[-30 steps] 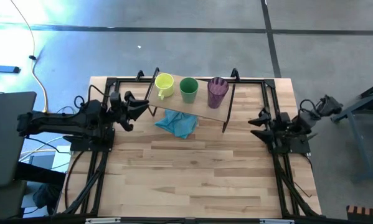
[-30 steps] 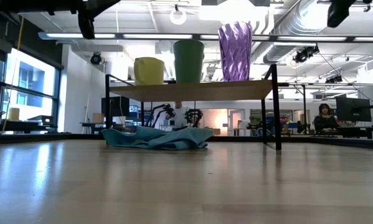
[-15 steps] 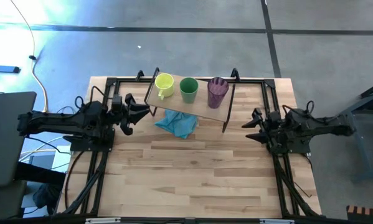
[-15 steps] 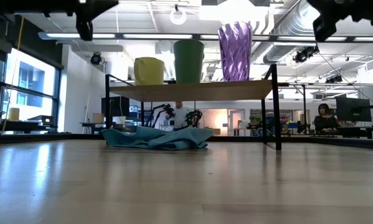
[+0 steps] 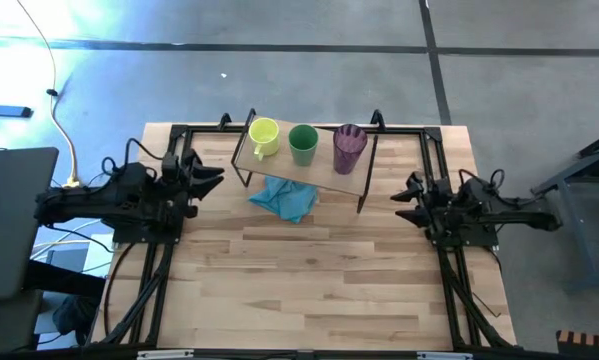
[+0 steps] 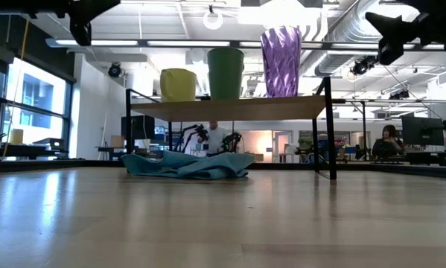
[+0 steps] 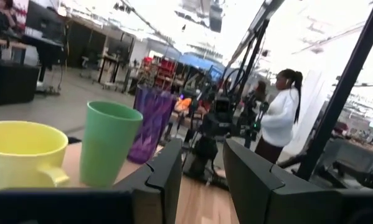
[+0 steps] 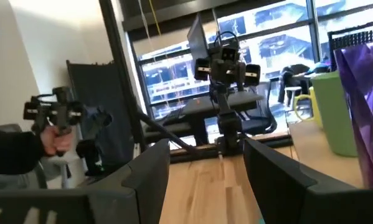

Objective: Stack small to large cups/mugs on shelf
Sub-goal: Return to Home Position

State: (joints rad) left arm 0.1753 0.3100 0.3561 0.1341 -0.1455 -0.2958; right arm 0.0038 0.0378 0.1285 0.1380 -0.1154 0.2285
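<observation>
Fingers (image 7: 164,180) parted, empty, both sides

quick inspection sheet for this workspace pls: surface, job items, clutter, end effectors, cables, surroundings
Surface: wooden table, shelf standing near its far edge.
Job's things: yellow mug, green cup and purple tumbler upright in a row on the shelf, shortest to tallest.
Clutter: blue cloth crumpled, partly under the shelf.
Grippers: left end effector open, empty, off the mug end; right end effector open, empty, off the tumbler end.
Cables: cable on the floor left of the table.
Surroundings: person in white top beyond the table.
</observation>
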